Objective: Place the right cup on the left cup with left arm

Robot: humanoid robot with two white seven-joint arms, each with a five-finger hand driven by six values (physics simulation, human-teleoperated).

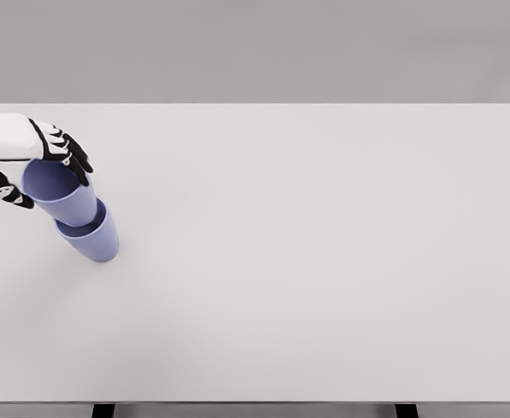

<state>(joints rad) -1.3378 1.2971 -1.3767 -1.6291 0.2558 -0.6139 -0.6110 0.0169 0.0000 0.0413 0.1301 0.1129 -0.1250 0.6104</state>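
Note:
Two blue-violet cups are nested at the table's left side. The lower cup [97,240] stands on the white table [307,261]. The upper cup [59,192] sits tilted in its mouth, leaning toward the left. My left hand [39,171] comes in from the left edge, its black-tipped fingers wrapped around the upper cup's rim, thumb on the near side and fingers on the far side. The right arm does not show.
The table's far edge runs across the top and its front edge along the bottom. Two dark table legs [103,410] show under the front edge. Nothing else stands on the surface.

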